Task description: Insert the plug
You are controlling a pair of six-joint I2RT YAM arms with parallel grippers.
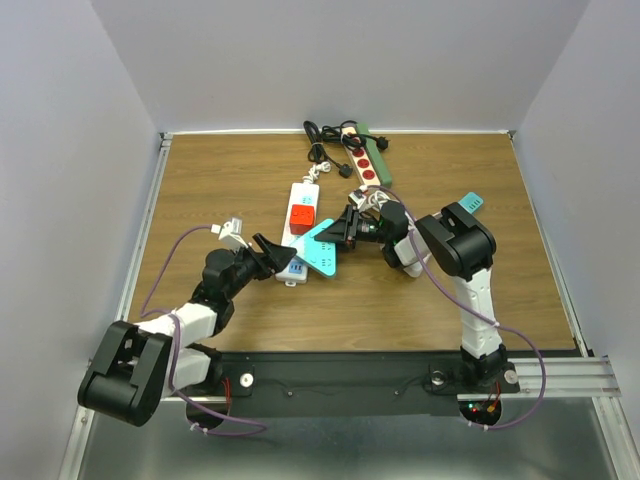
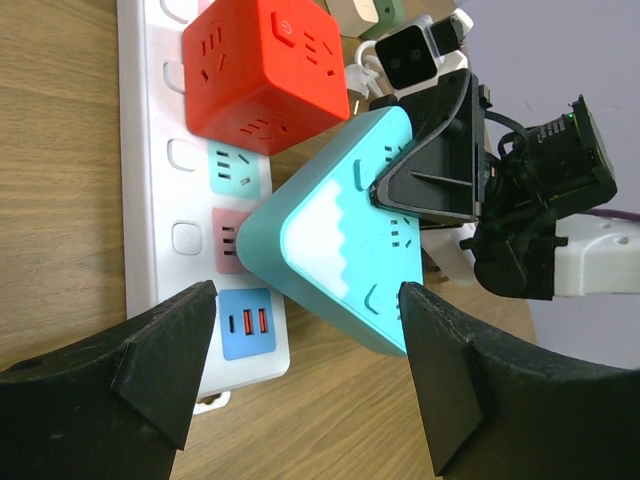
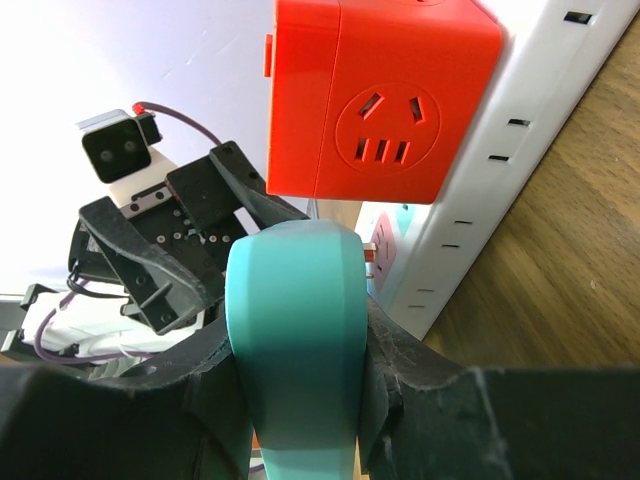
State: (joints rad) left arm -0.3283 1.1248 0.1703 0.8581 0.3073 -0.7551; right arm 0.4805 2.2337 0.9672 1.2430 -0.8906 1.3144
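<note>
The right gripper (image 1: 338, 235) is clamped on the teal plug (image 1: 320, 250), its fingers (image 3: 410, 375) pressing the plug's two flat sides in the right wrist view. The plug hangs tilted over the near end of the white strip (image 1: 298, 205), at 5 o'clock from the red cube (image 1: 302, 218) that sits plugged into the strip's middle. In the left wrist view the plug's blunt corner covers the pink socket (image 2: 228, 240), with the blue USB panel (image 2: 247, 322) showing at 6 o'clock from that socket. A metal prong seems to show between plug and strip in the right wrist view, but whether it has entered a socket I cannot tell.

The left gripper (image 1: 278, 256) stands spread wide and holds nothing. It lies at 8 o'clock from the plug, just beside the strip's near end, with its fingers (image 2: 170, 350) on either side of the plug's lower edge and apart from it.

At 1 o'clock from the white strip, a second strip (image 1: 368, 160) with red sockets lies on the table (image 1: 480, 220), and a black cable (image 1: 322, 135) is coiled beside its far end.
</note>
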